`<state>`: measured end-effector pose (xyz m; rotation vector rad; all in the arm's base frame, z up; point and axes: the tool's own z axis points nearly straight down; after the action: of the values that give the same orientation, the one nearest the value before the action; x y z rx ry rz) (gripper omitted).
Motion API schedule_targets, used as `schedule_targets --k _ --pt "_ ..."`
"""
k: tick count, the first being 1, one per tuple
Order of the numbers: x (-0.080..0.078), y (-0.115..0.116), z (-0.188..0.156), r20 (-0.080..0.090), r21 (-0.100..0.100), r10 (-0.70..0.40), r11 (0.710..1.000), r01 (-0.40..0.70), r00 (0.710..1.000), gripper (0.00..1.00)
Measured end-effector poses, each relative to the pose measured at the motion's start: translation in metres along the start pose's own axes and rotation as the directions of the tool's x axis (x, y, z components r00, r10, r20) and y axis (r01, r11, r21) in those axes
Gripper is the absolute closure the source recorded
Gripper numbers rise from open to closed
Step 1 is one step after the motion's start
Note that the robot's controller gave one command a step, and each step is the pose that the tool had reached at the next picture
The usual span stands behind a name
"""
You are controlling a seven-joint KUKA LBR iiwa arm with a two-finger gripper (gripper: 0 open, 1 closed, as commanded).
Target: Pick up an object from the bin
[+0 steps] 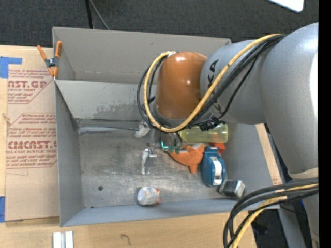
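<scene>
Near the bin's front wall lies a crumpled grey ball. Further back, over bare floor at mid-bin, hang the fingers. I cannot tell their gap, and nothing shows between them. Just right lies an orange thing, nearest them, then a yellow-green bottle and a blue case.

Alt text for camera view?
A grey KUKA arm reaches into a grey metal bin, gripper down near its floor. Right of it lie a yellowish bottle, an orange thing and a blue gadget; a crumpled silvery wad near the front wall.
</scene>
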<state>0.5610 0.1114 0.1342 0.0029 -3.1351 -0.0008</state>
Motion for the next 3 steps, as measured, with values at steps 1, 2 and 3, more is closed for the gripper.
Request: schedule_targets --k 1,2,3 --pt "-0.002 0.000 -0.004 0.007 -0.001 0.001 1.000 -0.001 1.000 0.00" --pt "-0.009 0.000 0.008 0.013 0.001 -0.087 0.996 0.087 0.996 0.00" --pt "-0.014 -0.003 0.048 0.009 0.002 -0.257 0.967 0.257 0.966 0.00"
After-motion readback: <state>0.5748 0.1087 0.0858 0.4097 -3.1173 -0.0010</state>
